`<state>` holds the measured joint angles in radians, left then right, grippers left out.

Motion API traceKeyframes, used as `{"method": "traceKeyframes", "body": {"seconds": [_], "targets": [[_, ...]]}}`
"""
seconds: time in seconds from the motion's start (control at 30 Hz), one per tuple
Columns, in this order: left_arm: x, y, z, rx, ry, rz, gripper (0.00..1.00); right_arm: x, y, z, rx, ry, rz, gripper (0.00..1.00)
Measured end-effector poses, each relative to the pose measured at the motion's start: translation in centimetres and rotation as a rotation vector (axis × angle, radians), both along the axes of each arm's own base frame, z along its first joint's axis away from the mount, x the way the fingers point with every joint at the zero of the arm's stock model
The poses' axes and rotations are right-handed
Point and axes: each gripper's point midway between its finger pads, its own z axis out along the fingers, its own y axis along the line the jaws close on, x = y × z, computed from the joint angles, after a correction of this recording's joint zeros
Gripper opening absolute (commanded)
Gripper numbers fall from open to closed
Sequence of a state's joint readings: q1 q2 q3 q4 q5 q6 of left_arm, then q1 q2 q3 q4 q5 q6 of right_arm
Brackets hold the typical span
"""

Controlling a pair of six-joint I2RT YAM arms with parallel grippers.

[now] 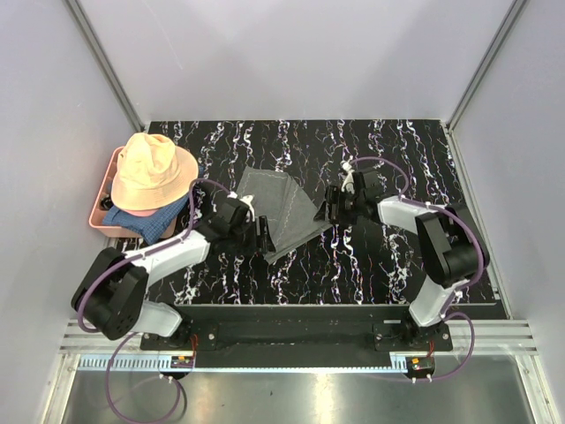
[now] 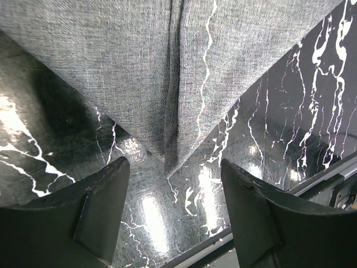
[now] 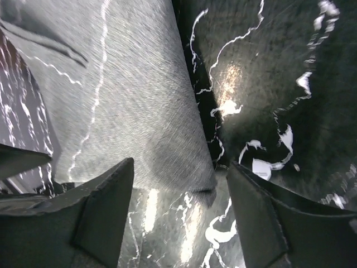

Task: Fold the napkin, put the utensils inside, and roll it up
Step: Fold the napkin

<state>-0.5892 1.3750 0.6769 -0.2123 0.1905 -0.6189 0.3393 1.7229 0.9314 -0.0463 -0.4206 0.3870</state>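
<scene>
The grey napkin (image 1: 282,208) lies flat on the black marble table (image 1: 397,150), with a crease running along it. My left gripper (image 1: 263,237) is open and empty, low at the napkin's near corner. In the left wrist view that corner (image 2: 170,162) points into the gap of the left gripper (image 2: 174,170). My right gripper (image 1: 328,212) is open and empty at the napkin's right corner. In the right wrist view the napkin's rounded corner (image 3: 203,184) lies between the spread fingers of the right gripper (image 3: 179,170). The utensils are not in view.
A peach floppy hat (image 1: 152,172) sits on a blue cloth (image 1: 146,223) in a pink tray (image 1: 99,212) at the table's left edge. The table's near edge and a metal rail (image 2: 321,178) show just behind my left gripper.
</scene>
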Motion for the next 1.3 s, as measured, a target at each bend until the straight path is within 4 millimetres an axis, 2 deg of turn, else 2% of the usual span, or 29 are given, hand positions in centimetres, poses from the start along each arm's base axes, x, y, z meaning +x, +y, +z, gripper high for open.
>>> {"method": "traceKeyframes", "body": {"seconds": [0.1, 0.23, 0.27, 0.33, 0.5, 0.6, 0.8, 1.03, 1.13, 1.23, 1.27, 1.3], "targets": [[0.3, 0.4, 0.4, -0.003, -0.012, 0.017, 0.7, -0.2, 0.4, -1.5, 0.015, 0.025, 0.037, 0.64], [0.9, 1.2, 1.0, -0.007, -0.027, 0.048, 0.7, 0.1, 0.6, -1.8, 0.037, 0.017, 0.055, 0.46], [1.1, 1.4, 1.2, -0.007, -0.03, 0.056, 0.7, 0.1, 0.6, -1.9, 0.038, 0.018, 0.056, 0.34], [1.3, 1.7, 1.3, -0.01, -0.035, 0.068, 0.7, 0.0, 0.6, -1.9, 0.043, 0.02, 0.055, 0.24], [1.1, 2.5, 0.8, 0.0, -0.026, 0.087, 0.7, -0.9, 0.5, -2.7, 0.06, 0.058, 0.034, 0.06], [1.0, 2.6, 0.5, 0.0, -0.023, 0.089, 0.7, -2.1, 0.2, -3.2, 0.069, 0.092, 0.007, 0.0], [1.7, 1.8, 1.0, -0.055, -0.057, 0.077, 0.71, -5.4, -1.8, -3.3, 0.052, 0.145, -0.11, 0.0], [1.5, -0.6, 0.6, -0.194, -0.046, 0.022, 0.73, -9.3, -4.2, -3.1, 0.048, 0.204, -0.283, 0.01], [1.2, -1.6, 0.8, -0.27, -0.034, 0.003, 0.74, -11.4, -5.7, -2.6, 0.049, 0.198, -0.364, 0.13], [1.2, -2.3, 1.5, -0.321, -0.043, -0.012, 0.75, -12.8, -6.9, -2.0, 0.047, 0.18, -0.419, 0.3], [1.3, -2.5, 1.7, -0.332, -0.048, -0.014, 0.75, -13.0, -7.2, -1.7, 0.045, 0.172, -0.432, 0.42], [1.4, -2.7, 2.0, -0.345, -0.054, -0.016, 0.76, -13.0, -7.3, -1.4, 0.045, 0.162, -0.439, 0.48]]}}
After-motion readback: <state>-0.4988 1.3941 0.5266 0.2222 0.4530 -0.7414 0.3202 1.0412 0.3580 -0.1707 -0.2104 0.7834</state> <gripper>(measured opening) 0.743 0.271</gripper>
